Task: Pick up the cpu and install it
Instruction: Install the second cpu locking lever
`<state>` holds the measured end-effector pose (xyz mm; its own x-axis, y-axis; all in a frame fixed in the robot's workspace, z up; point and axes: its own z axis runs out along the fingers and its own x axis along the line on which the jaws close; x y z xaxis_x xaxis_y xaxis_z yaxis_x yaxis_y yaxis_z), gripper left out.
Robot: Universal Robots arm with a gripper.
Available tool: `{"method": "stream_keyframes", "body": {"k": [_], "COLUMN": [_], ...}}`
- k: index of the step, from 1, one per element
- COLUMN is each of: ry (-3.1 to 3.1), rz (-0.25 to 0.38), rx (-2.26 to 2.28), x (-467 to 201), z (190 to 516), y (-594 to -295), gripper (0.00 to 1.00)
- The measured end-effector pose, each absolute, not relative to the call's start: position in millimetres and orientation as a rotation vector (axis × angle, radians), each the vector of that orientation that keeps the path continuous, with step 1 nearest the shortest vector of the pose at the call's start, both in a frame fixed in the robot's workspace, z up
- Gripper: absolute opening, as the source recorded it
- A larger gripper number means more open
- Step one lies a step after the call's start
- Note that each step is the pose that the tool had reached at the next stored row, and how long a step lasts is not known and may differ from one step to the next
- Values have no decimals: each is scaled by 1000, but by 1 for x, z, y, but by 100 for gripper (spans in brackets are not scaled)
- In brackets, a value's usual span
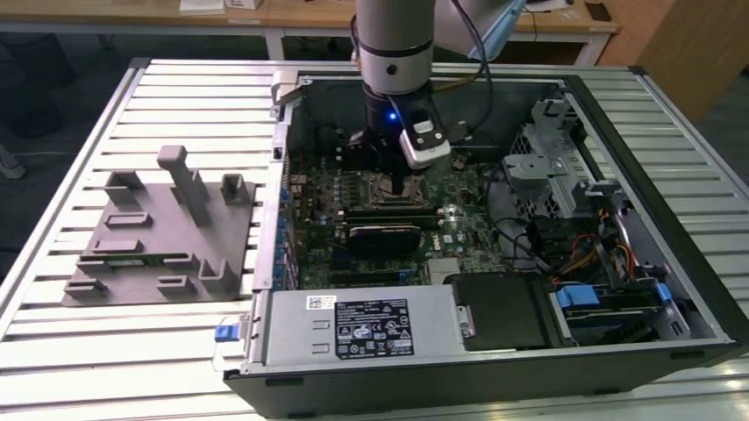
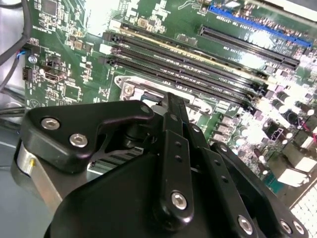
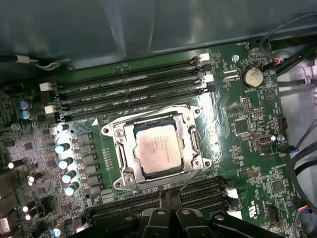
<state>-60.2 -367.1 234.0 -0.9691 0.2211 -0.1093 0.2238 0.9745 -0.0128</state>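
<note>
Slatted tabletop (image 1: 140, 351) carries the open computer case (image 1: 492, 368), and your gripper (image 3: 168, 198) hangs just above the motherboard (image 3: 247, 134) with the cpu (image 3: 157, 148) already seated in its socket (image 3: 119, 136); the jaws are shut, and the installing looks nearly finished.

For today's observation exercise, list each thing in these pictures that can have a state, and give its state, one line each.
cpu: lying flat in the socket, silvery top up.
socket frame: surrounds the cpu, which is uncovered.
memory slots: one holds a module, the others empty.
computer case: lying on its side, side panel off, motherboard exposed.
claw: above the motherboard beside the socket, holding nothing visible; shut.
grey fixture: lying on the table beside the case, apart from the claw.
</note>
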Motion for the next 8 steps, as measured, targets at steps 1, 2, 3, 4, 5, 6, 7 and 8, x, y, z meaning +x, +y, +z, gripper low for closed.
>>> {"method": "stream_keyframes", "body": {"k": [1, 2, 3, 4, 5, 6, 7, 8], "ry": [3015, 3015, 3015, 3015, 3015, 3016, 3019, 3021], "rz": [-34, -32, -31, -31, -31, -24, -2, 22], "rx": [340, 340, 340, 341, 341, 340, 341, 343], "x": [-60, -60, -60, -60, -60, -60, -60, -60], "z": [234, 234, 234, 234, 234, 234, 234, 234], "y": [-368, -369, -369, -369, -369, -369, -370, -370], "gripper": [11, 11, 11, 11, 11, 11, 11, 11]}}
